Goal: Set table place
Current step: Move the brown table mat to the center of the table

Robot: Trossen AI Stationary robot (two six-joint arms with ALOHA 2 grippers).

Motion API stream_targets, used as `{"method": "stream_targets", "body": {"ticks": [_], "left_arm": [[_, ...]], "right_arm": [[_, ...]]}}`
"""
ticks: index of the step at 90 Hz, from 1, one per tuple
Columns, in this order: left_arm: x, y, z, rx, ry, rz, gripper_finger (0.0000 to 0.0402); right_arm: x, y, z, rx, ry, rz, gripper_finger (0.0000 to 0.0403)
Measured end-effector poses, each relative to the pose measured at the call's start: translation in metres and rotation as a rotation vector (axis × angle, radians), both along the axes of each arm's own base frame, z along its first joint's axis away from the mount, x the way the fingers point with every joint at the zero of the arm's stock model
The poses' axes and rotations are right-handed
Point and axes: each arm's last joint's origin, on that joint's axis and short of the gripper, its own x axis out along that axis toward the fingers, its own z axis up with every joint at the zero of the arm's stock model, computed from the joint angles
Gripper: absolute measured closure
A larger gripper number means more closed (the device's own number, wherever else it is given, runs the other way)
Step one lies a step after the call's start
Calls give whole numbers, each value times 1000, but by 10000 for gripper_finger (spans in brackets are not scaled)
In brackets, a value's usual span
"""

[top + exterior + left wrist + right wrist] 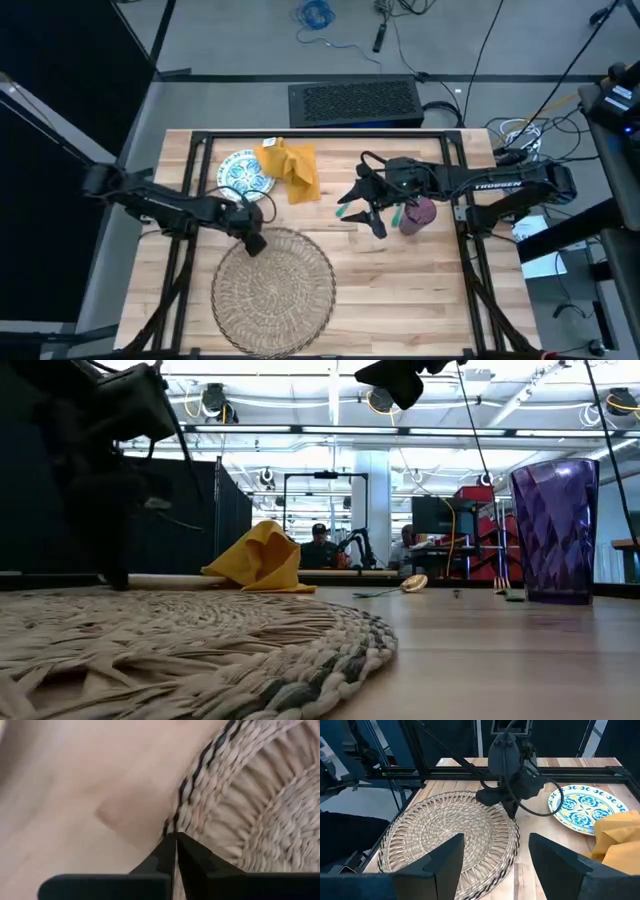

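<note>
You can just read pale lettering, apparently "TROSSEN", on the right arm's link. Your left gripper (252,243) reaches in low from the left, fingers pinched on the edge of the mat (274,290). Your right gripper (366,212) hovers mid-table with fingers spread, just beside the cup (417,215). On the table (400,290): one mat, one plate (245,172), one napkin (291,166), one cup; green-handled cutlery (352,210) under the right gripper, count unclear.

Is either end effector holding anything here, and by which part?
The left end effector is shut on the round woven straw mat, pinching its dark-braided rim. The right end effector is open and empty.
</note>
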Motion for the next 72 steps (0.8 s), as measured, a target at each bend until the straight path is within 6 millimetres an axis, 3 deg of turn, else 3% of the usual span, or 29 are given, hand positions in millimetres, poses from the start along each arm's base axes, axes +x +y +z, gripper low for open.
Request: {"method": "stream_targets", "body": {"ticks": [45, 72], "left_arm": [[27, 5, -2, 39, -134, -42, 401], [22, -7, 44, -42, -109, -135, 401]], "right_arm": [[0, 0, 0, 7, 1, -3, 193], [0, 0, 0, 14, 8, -6, 193]]}}
